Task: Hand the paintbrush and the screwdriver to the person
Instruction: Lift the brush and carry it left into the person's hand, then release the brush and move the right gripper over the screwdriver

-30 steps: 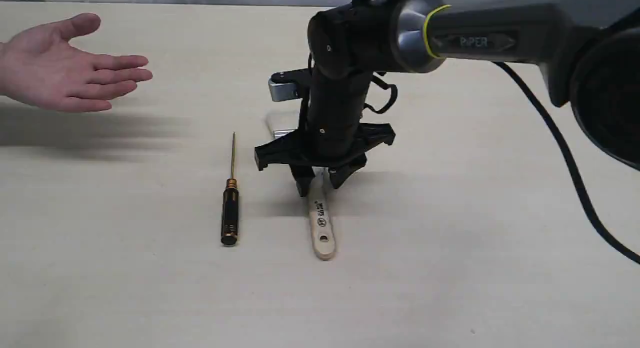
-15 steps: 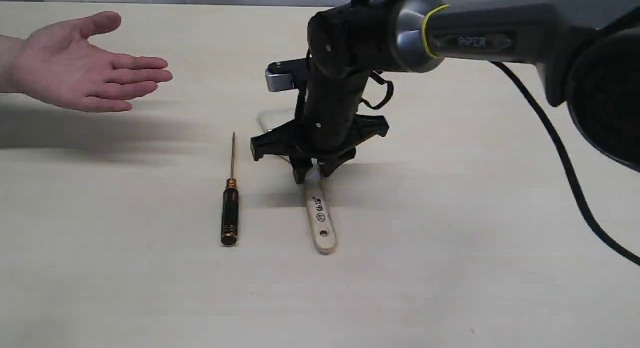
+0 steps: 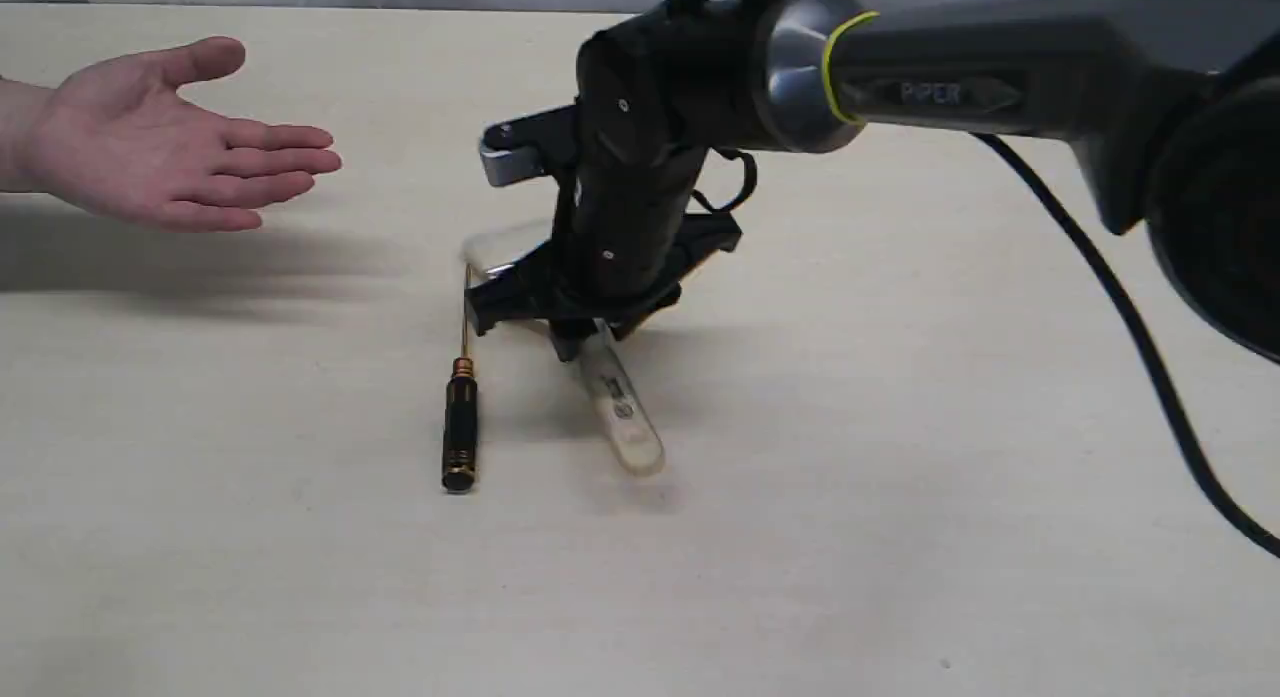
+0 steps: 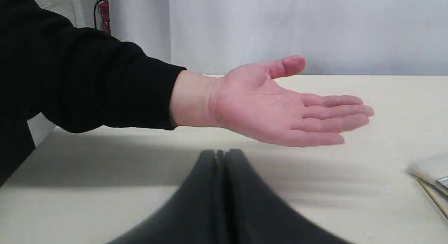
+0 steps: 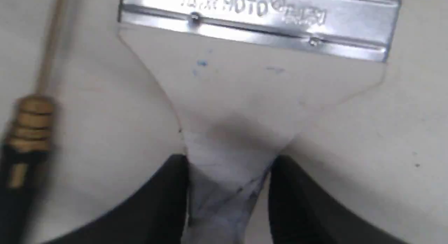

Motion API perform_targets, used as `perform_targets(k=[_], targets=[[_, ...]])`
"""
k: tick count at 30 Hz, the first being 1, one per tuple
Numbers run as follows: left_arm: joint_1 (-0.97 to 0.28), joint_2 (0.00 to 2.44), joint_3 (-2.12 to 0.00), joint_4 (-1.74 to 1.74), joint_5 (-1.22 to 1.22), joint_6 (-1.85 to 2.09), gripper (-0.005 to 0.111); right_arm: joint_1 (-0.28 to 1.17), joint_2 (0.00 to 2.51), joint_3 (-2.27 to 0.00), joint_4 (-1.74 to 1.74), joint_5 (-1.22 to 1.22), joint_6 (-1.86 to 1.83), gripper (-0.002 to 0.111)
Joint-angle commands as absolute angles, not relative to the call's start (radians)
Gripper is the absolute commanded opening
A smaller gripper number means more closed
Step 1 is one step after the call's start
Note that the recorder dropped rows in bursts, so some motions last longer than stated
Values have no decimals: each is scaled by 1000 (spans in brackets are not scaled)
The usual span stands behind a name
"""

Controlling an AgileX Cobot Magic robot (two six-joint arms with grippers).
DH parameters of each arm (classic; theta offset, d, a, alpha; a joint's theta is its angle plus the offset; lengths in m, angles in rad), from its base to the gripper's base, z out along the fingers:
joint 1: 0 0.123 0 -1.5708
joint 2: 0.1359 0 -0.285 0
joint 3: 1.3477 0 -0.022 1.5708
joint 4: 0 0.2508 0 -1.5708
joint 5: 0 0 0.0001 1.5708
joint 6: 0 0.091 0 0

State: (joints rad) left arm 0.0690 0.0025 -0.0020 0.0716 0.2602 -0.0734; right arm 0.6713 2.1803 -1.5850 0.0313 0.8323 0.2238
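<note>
Right gripper (image 3: 597,337) clamped on paintbrush (image 3: 620,417) neck, just beside screwdriver (image 3: 460,432) lying flat; person's open hand (image 3: 160,147) well apart from screwdriver. Left gripper (image 4: 221,156) pressed together, empty. Advice: carry paintbrush high over screwdriver, release only in person's open hand.

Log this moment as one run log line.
right gripper: shut on paintbrush, held above table | left gripper: shut | screwdriver: on table | hand: open, palm up

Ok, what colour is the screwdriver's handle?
The screwdriver handle is black with gold bands, clearest in the exterior view.
</note>
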Motion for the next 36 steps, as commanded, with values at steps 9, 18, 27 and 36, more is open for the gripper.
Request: perform_targets(k=[9,18,27,36], targets=[[63,0,0,69,249,-75,0,818,1976,-1848,62,823,160,4],[63,0,0,67,250,-75,0,841,2134,-1968,202,726,-6,6],[63,0,0,67,250,-75,0,839,2196,-1970,162,777,-33,48],[63,0,0,67,250,-75,0,835,2127,-2076,-60,1172,102,47]])
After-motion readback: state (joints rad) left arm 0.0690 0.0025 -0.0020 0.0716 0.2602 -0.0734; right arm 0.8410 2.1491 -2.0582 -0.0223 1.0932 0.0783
